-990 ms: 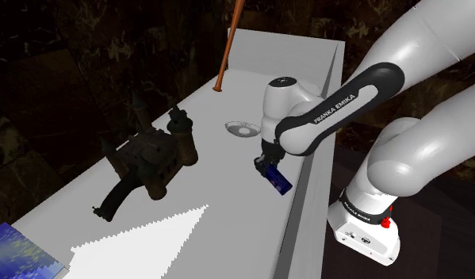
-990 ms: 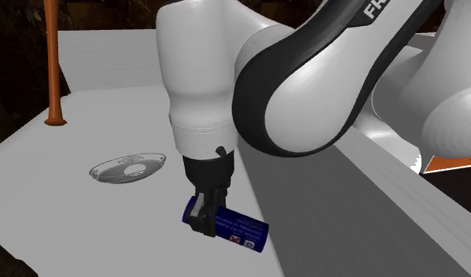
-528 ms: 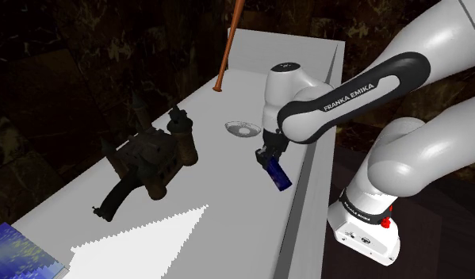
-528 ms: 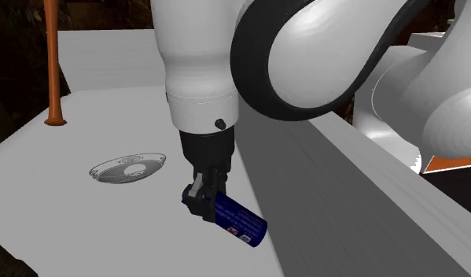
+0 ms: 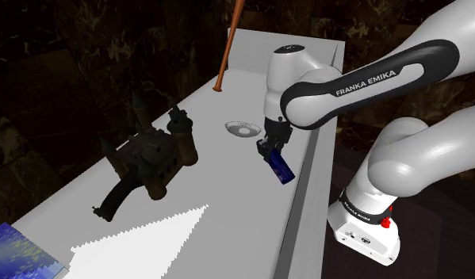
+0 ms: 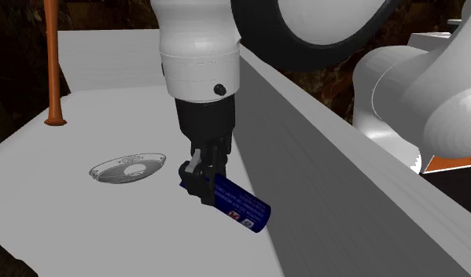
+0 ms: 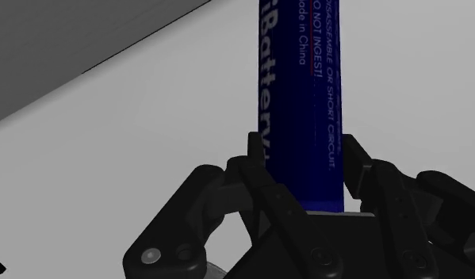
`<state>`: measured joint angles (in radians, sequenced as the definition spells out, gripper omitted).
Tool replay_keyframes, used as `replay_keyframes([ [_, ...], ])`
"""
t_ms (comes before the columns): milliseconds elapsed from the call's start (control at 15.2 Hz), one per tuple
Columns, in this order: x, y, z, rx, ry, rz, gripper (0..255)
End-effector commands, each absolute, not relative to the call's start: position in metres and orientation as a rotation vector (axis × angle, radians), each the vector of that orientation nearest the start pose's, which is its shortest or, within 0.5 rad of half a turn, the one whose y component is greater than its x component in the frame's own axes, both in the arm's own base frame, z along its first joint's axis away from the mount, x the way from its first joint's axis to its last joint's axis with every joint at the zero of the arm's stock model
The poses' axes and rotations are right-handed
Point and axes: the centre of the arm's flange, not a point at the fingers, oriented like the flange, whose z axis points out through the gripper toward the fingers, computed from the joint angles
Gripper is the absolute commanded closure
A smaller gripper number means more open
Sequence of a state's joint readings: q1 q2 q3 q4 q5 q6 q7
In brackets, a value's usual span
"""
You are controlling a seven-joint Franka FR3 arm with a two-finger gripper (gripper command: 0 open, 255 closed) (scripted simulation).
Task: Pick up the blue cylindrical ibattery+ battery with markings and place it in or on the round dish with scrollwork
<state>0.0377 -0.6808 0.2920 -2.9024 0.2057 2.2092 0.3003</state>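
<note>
The blue cylindrical battery (image 6: 240,206) with white lettering and a small label hangs tilted above the grey surface, its free end pointing down toward the raised ledge. My black gripper (image 6: 200,189) is shut on its upper end. In the wrist view the battery (image 7: 300,95) runs straight out from between the fingers (image 7: 252,152). The shoulder view has the gripper (image 5: 269,149) holding the battery (image 5: 281,166) just beside the round dish (image 5: 243,128). That shallow dish with scrollwork (image 6: 128,168) lies flat on the surface, a short way from the gripper toward the second exterior view's left.
A dark ornate model of several parts (image 5: 152,154) stands on the surface toward the shoulder view's left. A brown baseball bat (image 5: 227,47) leans at the far end, its knob (image 6: 55,120) on the surface. A raised grey ledge (image 6: 328,173) runs alongside the battery.
The gripper has lifted the battery a little and carried it slightly toward the dish. The arm's wrist has risen, and the battery stays clasped at a steeper tilt.
</note>
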Motion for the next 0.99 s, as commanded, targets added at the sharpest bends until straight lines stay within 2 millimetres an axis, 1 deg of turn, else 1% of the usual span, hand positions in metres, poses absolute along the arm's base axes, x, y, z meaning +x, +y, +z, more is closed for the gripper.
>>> replay_keyframes([
  [0,0.295,0.091,0.359,-3.156,0.254,0.026,255],
  [396,0.295,0.091,0.391,-3.156,0.254,0.026,255],
  [462,0.295,0.091,0.392,-3.156,0.254,0.026,255],
  [924,0.378,0.050,0.392,-3.156,0.254,0.026,255],
])
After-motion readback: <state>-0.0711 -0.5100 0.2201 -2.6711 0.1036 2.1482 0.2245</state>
